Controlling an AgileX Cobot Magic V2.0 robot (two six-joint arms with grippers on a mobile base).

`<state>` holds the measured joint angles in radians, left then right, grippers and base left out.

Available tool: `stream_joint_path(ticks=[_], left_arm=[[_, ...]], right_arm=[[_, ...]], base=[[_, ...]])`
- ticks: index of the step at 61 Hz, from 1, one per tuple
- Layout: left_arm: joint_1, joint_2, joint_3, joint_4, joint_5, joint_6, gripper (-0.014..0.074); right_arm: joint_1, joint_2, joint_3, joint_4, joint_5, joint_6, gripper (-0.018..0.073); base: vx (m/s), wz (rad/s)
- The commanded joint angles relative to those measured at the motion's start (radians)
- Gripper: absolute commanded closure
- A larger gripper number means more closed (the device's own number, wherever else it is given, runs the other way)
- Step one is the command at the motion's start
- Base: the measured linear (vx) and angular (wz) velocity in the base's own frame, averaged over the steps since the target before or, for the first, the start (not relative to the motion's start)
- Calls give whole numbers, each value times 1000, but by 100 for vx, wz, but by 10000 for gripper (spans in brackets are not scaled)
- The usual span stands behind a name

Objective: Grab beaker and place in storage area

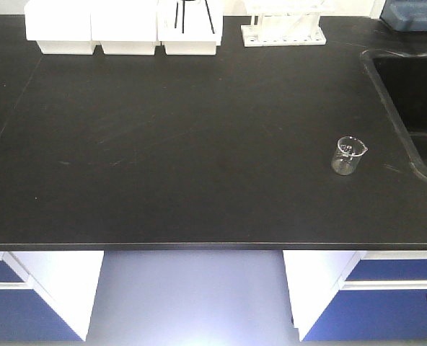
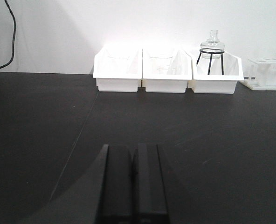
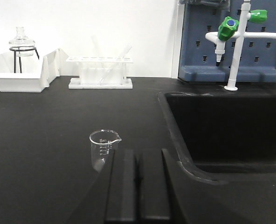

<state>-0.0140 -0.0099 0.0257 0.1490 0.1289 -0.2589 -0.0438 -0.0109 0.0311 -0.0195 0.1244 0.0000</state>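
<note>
The beaker (image 3: 103, 149) stands upright on the counter (image 3: 44, 140), just ahead-left of the right fingers (image 3: 124, 186) — pressed together, empty, seemingly awaiting the approach. The left fingers (image 2: 119, 186) — likewise closed — hold nothing.

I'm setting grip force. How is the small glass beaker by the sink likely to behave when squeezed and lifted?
The beaker looks like thin clear glass, so probably fragile and slippery. It appears empty, so likely light. It stands upright on the benchtop, so it shouldn't roll, though a sideways nudge might tip it.
</note>
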Motion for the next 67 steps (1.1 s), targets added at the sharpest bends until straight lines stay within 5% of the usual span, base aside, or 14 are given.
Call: stream_joint_path(ticks=[1,20,33,40,67], left_arm=[[-8,-17,22,-6,-81,-6,605],[-8,-17,22,-6,-81,-6,605],[-8,-17,22,-6,-81,-6,605],[-8,-17,22,-6,-81,-6,605],[-8,-17,22,-6,-81,-6,605]], right_arm=[[-3,-12,9,-6,-82,-9,567],[-3,-12,9,-7,-86,-10,567],[-3,-12,-6,0,-310,0,567],[-3,27,-110,26,-292,5,567],[-3,770,-711,28,-270,29,567]], base=[[0,0],[0,0],[0,0],[0,0],[0,0]])
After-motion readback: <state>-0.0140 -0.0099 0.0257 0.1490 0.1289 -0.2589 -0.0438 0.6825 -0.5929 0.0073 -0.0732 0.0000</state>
